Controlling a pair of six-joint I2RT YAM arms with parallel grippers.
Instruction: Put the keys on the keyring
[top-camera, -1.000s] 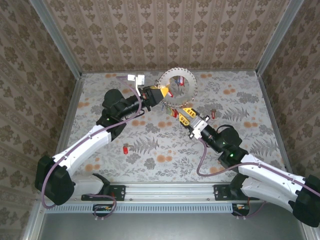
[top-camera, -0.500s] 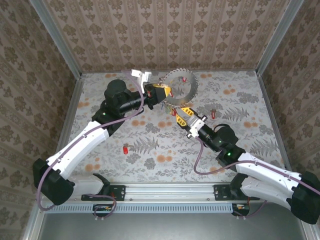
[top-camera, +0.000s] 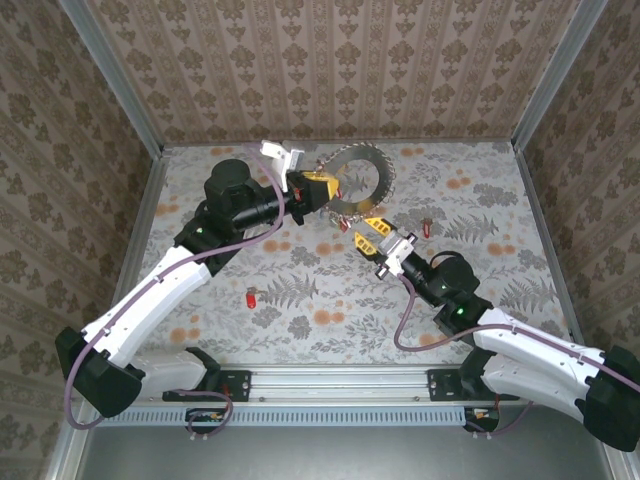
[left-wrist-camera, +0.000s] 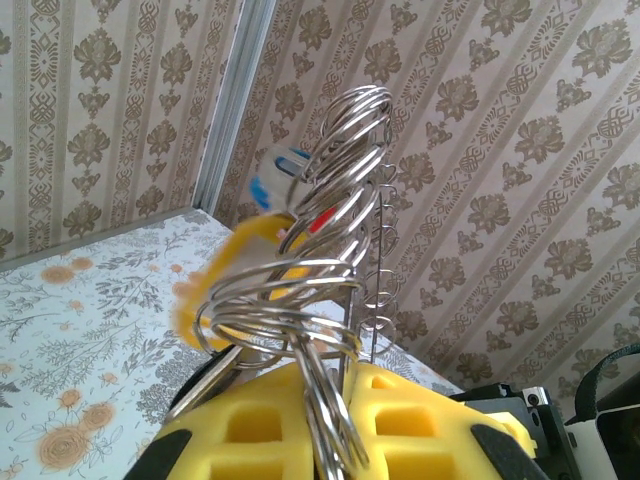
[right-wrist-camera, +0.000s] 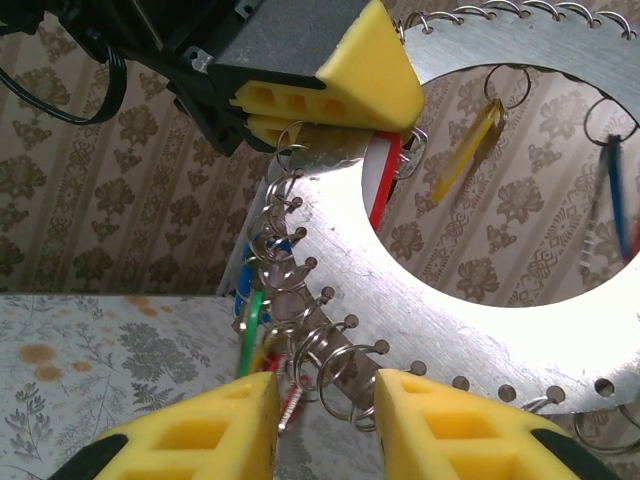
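The keyring (top-camera: 384, 181) is a flat metal disc with a wide hole and small split rings along its rim. My left gripper (top-camera: 322, 188) holds it up off the table, shut on its left rim. In the left wrist view the yellow pads (left-wrist-camera: 250, 425) pinch the keyring (left-wrist-camera: 335, 400) edge-on. Several keys hang from its rim: yellow (right-wrist-camera: 465, 150), blue (right-wrist-camera: 615, 190), red (right-wrist-camera: 380, 185), green (right-wrist-camera: 250, 330). My right gripper (top-camera: 368, 232) sits just under the disc's lower rim, open (right-wrist-camera: 325, 425). Split rings (right-wrist-camera: 345, 370) and a red key (right-wrist-camera: 292, 400) hang between its fingers.
Loose red keys lie on the floral tabletop: one near the left arm (top-camera: 250, 298), one right of the right gripper (top-camera: 428, 228). Patterned walls close in the table on three sides. The left gripper's yellow finger (right-wrist-camera: 345, 75) shows above the disc.
The left gripper has turned a little, still holding the keyring. The right gripper has stayed just under the disc's lower rim and its jaws have widened a little.
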